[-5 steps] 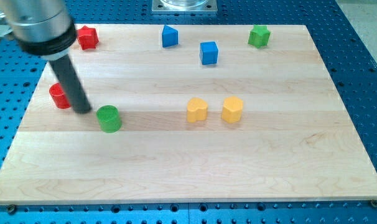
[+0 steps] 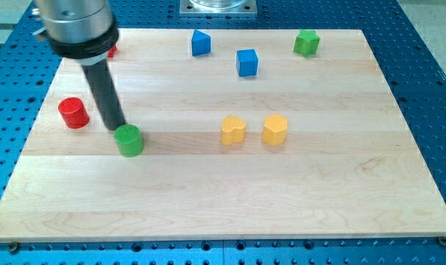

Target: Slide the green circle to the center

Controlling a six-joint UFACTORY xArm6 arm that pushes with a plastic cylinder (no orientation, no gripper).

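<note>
The green circle (image 2: 129,140) is a short green cylinder on the wooden board's (image 2: 208,199) left half, a little below mid-height. My tip (image 2: 116,126) stands just off its upper-left edge, touching it or nearly so. The rod slants up to the arm's grey housing at the view's top left.
A red cylinder (image 2: 73,112) lies left of the tip. Two yellow blocks (image 2: 233,129) (image 2: 275,129) sit near the board's middle. A blue block (image 2: 201,43), a blue cube (image 2: 246,62) and a green star-shaped block (image 2: 307,42) stand along the top. A red block (image 2: 112,50) is mostly hidden behind the arm.
My tip has moved to the right, from beside the red cylinder to the green circle's upper-left edge. The arm now covers most of the red block at the top. The blocks have not moved.
</note>
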